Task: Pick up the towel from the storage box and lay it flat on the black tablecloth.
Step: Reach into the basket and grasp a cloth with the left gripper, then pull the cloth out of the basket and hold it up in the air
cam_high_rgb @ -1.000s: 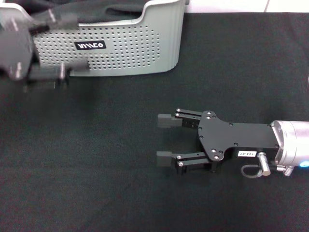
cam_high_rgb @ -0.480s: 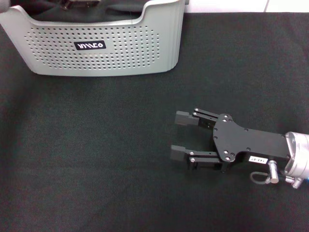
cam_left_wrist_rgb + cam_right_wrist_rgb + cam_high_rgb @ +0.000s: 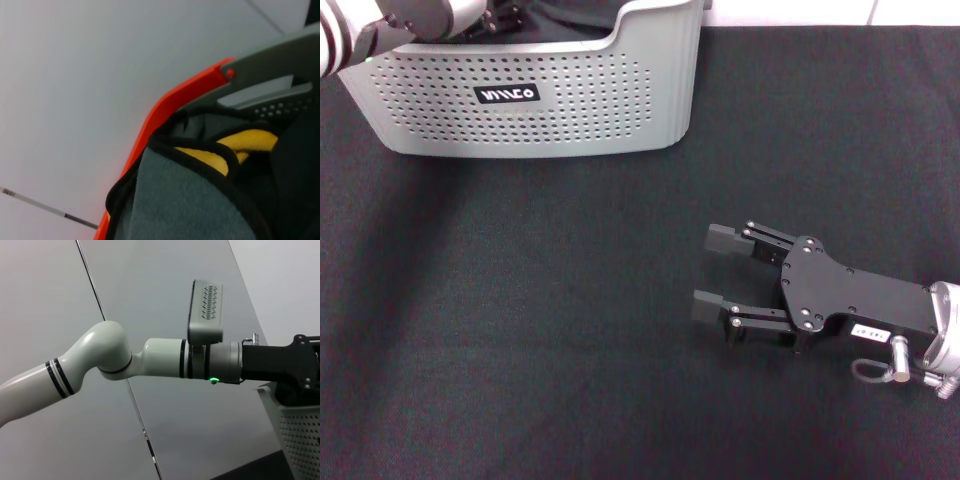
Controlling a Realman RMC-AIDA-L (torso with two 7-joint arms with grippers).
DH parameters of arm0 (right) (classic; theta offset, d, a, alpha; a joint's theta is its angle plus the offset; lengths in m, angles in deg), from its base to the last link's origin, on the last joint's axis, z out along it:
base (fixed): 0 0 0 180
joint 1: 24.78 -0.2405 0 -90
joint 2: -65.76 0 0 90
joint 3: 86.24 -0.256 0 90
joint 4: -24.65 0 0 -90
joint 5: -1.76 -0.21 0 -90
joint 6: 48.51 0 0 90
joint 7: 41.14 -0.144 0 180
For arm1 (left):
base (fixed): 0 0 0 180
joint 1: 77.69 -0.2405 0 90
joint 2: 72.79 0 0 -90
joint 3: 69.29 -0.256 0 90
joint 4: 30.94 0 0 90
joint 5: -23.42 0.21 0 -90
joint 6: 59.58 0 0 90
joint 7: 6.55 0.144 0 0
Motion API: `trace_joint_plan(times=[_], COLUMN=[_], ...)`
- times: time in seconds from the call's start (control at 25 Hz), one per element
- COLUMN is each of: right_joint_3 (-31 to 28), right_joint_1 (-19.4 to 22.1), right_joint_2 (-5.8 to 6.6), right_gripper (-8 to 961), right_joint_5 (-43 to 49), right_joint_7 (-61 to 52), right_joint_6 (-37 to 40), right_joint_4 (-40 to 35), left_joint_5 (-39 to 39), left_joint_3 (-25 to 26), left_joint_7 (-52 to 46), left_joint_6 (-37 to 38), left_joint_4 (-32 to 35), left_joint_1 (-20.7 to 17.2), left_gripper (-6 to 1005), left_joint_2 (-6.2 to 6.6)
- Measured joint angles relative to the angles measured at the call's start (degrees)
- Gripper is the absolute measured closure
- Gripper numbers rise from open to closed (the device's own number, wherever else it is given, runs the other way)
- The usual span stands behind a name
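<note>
Towel [image 3: 200, 200], plush, grey on one face and yellow-orange on the other with black edge trim, is seen in the left wrist view bunched inside the light grey perforated plastic storage box [image 3: 540, 100]. The box stands at the far left of the black matte tablecloth [image 3: 520, 330].

The left arm is extended over the box from the robot's left, with the white-and-grey forearm crossing the box's far-left corner. In the right wrist view the arm is seen horizontal, elbow bent, with a green indicator lit. The left gripper [image 3: 500, 15] is lowered behind the dipped rim; its fingers are parted.

The right gripper [image 3: 718, 272] is positioned low over the cloth at near right, pointing toward the robot's left, well apart from the box. Its two fingers are held wide apart with nothing between them.

A black label with a white logo [image 3: 507, 94] is fixed to the box front; the lettering cannot be read reliably. A small white tag on the right gripper body is illegible.
</note>
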Motion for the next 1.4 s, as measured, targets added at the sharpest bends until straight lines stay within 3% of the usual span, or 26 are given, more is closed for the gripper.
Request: trace_joint_plan(times=[0.12, 0.24, 0.64, 1.32, 1.4], right_joint_3=[0.0, 0.0, -0.1, -0.1, -0.1], right_joint_1=[0.0, 0.0, 0.2, 0.9, 1.0], right_joint_2=[0.01, 0.00, 0.00, 0.00, 0.01], right_gripper=[108, 108, 107, 109, 109], right_joint_5=[0.1, 0.2, 0.2, 0.2, 0.2], right_joint_7=[0.0, 0.0, 0.1, 0.2, 0.2], right_joint_6=[0.0, -0.1, -0.2, -0.2, -0.2], right_joint_4=[0.0, 0.0, 0.0, 0.2, 0.2], left_joint_5=[1.3, 1.0, -2.3, -2.4, -2.5], left_joint_3=[-0.7, -0.7, -0.2, 0.6, 0.8], left_joint_7=[-0.8, -1.9, -6.8, -8.0, -8.3], left_joint_6=[-1.2, -1.3, 1.6, 4.4, 5.4], left_joint_4=[-0.4, 0.5, 7.2, 7.0, 7.2], left_joint_1=[-0.1, -0.6, -2.7, -2.3, -2.2], left_gripper=[129, 245, 291, 405, 560], left_joint_2=[-0.01, 0.02, 0.17, 0.21, 0.21])
